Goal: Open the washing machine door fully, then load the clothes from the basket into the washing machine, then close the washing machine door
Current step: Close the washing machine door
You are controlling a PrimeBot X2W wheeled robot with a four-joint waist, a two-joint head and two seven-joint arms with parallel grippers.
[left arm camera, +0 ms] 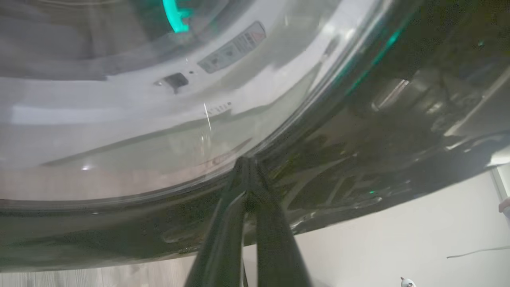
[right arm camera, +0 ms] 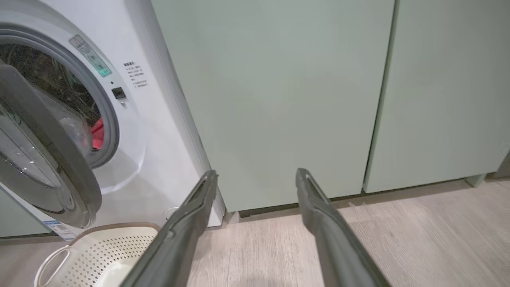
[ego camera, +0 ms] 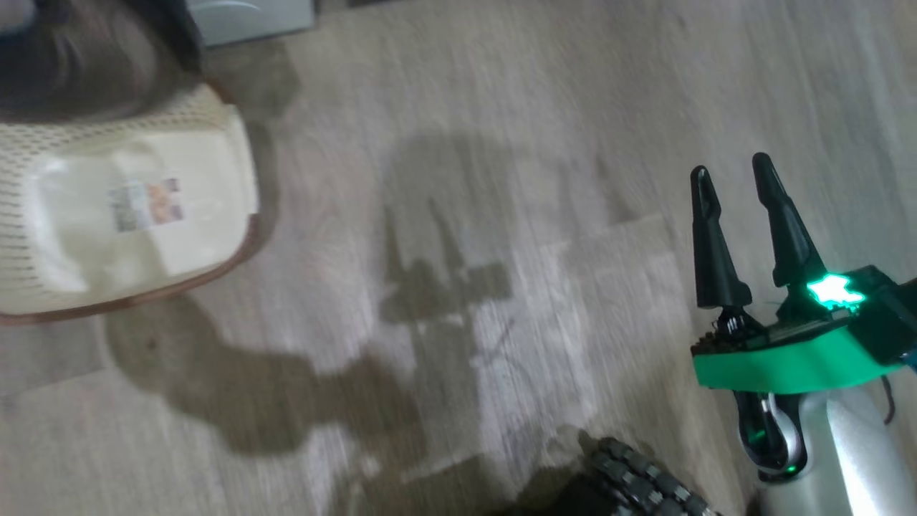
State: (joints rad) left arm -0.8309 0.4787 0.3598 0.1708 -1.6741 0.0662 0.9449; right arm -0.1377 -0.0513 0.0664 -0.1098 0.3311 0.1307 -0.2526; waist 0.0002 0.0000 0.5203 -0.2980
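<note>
Left wrist view first: the left gripper [left arm camera: 246,160] is clenched, its two dark fingers pressed together with nothing between them. The tips sit near the centre of the view, right where the glossy black rim of the washing machine door [left arm camera: 358,139] meets the glass. Whether they actually touch it is hard to call.

Over to the right wrist view. The washing machine [right arm camera: 159,131] stands at 9 o'clock, its door swung partway out across the drum mouth. And there are the clothes [right arm camera: 98,133], a flash of red inside the drum, peeking past the door's edge. The basket [right arm camera: 99,247] sits on the floor at 7 o'clock, just below the door. Pale green cabinets [right arm camera: 279,99] run from 12 to 3 o'clock.

The right gripper [right arm camera: 257,173] is released, fingers spread wide and grasping nothing (plenty of daylight between them).

From the head, the right gripper hangs at 4 o'clock above the wood-look floor [ego camera: 501,107], well apart from the basket at 9 o'clock, whose label [ego camera: 147,204] shows on its bottom.
</note>
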